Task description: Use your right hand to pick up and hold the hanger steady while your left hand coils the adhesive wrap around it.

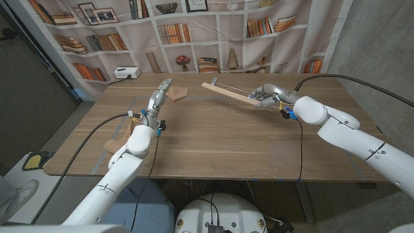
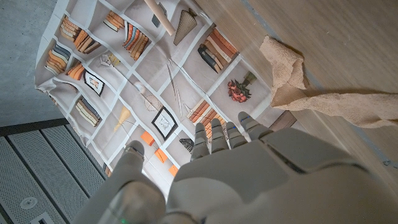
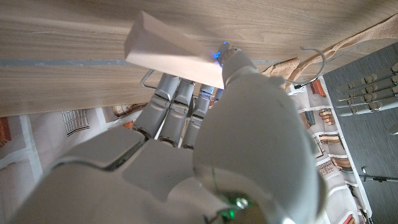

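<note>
I have the wooden table (image 1: 213, 139) spread out under both arms, with a bookshelf backdrop (image 1: 187, 32) hanging behind its far edge. My right arm (image 1: 362, 139) comes in from the near right corner and reaches across to the far middle of the table, where my right hand (image 1: 268, 96) has the hanger (image 1: 228, 92). The hanger is a pale wooden bar, tilted, its far end pointing mostly left and carrying a metal clip on a thin rod; the near end sits inside my right hand. In the right wrist view the fingers (image 3: 177, 99) are curled under the bar's blunt end (image 3: 171, 50) with the thumb (image 3: 239, 62) pressed over it, so the hand is clamped on the hanger. I cannot tell from here whether the bar's far end is touching the table or just above it. My left arm (image 1: 119, 171) runs up the left side, and my left hand (image 1: 157, 97) stands with its fingers pointing toward the backdrop, holding nothing. In the left wrist view those fingers (image 2: 217, 134) lie side by side with the thumb (image 2: 130, 165) set apart. The wrap (image 1: 177, 94), a crumpled tan strip, lies on the table just beside my left fingertips, between that hand and the hanger; its creased, twisted length (image 2: 311, 87) shows in the left wrist view. A small white box (image 1: 127, 73) sits at the table's far left edge.
</note>
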Robot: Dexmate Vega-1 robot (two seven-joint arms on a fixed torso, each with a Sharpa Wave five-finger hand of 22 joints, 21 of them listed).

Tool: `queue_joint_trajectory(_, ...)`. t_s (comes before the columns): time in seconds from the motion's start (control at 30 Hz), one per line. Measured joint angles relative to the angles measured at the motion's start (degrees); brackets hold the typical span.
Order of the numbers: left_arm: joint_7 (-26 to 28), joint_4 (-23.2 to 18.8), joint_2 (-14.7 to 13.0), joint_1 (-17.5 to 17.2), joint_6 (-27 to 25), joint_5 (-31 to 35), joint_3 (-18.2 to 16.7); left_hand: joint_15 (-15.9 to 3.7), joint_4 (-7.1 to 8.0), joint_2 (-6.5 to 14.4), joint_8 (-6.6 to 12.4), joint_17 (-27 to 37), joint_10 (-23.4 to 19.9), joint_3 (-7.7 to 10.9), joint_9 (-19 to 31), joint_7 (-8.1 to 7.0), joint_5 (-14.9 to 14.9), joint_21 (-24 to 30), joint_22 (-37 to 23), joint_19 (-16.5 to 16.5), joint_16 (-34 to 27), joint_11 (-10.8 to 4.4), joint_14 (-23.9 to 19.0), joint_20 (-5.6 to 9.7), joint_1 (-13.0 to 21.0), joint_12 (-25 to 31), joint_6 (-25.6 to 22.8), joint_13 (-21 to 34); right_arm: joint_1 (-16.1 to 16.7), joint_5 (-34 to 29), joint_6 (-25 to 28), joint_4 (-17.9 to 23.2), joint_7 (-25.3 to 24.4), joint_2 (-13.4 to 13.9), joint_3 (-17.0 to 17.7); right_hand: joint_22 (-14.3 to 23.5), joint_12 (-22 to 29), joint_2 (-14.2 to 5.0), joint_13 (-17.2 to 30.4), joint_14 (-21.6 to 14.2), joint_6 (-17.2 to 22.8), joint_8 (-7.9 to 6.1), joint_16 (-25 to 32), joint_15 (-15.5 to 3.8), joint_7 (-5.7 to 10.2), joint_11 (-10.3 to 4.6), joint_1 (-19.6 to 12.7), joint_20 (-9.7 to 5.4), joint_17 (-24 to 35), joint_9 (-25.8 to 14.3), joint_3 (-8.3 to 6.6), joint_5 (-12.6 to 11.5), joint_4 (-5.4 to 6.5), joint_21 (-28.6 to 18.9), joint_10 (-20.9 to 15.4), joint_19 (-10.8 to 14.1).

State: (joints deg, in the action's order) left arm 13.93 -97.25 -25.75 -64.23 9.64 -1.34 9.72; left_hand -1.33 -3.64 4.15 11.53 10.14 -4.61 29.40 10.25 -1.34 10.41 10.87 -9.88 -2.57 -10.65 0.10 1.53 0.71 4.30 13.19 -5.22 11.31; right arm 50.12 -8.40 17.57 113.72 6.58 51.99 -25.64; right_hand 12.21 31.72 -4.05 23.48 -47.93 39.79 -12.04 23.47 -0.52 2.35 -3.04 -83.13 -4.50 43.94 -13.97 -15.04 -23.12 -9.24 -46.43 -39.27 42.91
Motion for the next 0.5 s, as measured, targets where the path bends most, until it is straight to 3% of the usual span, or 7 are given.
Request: queue_joint_trajectory(0.5, 0.29, -2.29, -1.18, -1.63, -0.7, 0.52, -0.8, 0.0, -0.24, 0.0, -0.31, 0.0, 0.0, -0.25, 0.0, 0.0, 0.0, 0.0, 0.0, 0.0, 0.0, 0.0, 0.0, 0.0, 0.0, 0.0, 0.0, 0.0, 0.17, -0.13, 0.92, 0.28, -0.03, -0.12, -0.04, -0.28, 0.0, 0.0, 0.0, -0.21, 0.0, 0.0, -0.23, 0.02, 0.0, -0.01, 0.0, 0.06, 0.27, -0.31, 0.0, 0.07, 0.0, -0.89, 0.01, -0.28)
